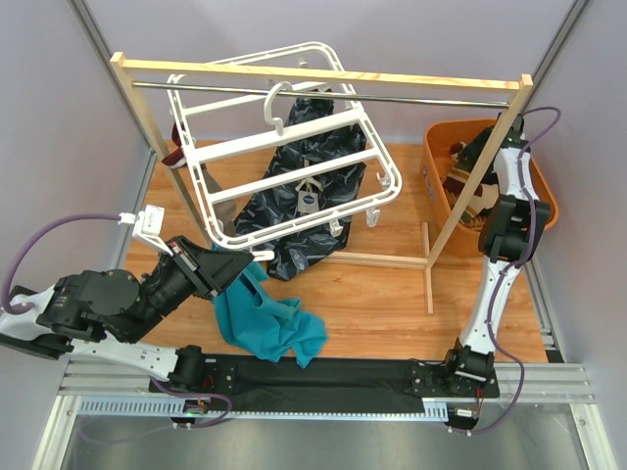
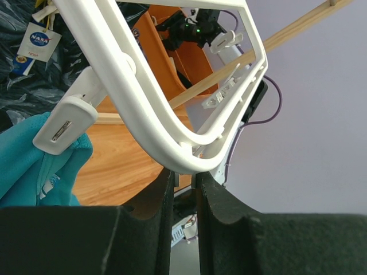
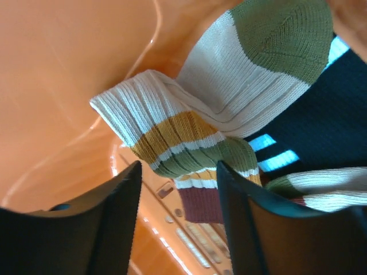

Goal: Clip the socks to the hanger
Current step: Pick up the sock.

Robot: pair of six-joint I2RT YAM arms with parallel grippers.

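Right wrist view: right gripper [image 3: 179,169] is spread wide with nothing in it, hovering over a cream ribbed sock [image 3: 195,137] with mustard, olive and maroon stripes, lying in the orange plastic basket [image 3: 57,69]. Its folded cuff sits just above the gap between the jaws. A navy sock [image 3: 309,132] with pale blue bars touches it on the right.

Left wrist view: left gripper [image 2: 184,183] is narrow and looks pinched on the rounded corner of the white plastic rectangular hanger [image 2: 132,86]. One white dangling clip [image 2: 63,123] overlaps the teal cloth [image 2: 23,160] in this view. Can't tell whether it bites the fabric.

Top view: the hanger is tilted, its hook up at the wooden rack with metal rail [image 1: 323,75]. The teal cloth lies on the wooden table [image 1: 392,304]. A dark glossy patterned cloth [image 1: 299,250] lies on the table under the hanger. The basket is well apart, at far right.

My read of the step: pick the next sock out of the basket.
- Go for the cuff fold of the cream ribbed sock: thickest fabric, free edge, least slip.
- Drop straight down so both pads straddle the fold. Stay off the basket wall on the left.
- Keep the right pad off the navy sock, or two come out together.
- Close fully before lifting. Knit compresses, so a light pinch may slide off.
- Lift slowly and check that only one sock trails.
- Left arm should hold the hanger corner where it is, so a free clip is reachable.
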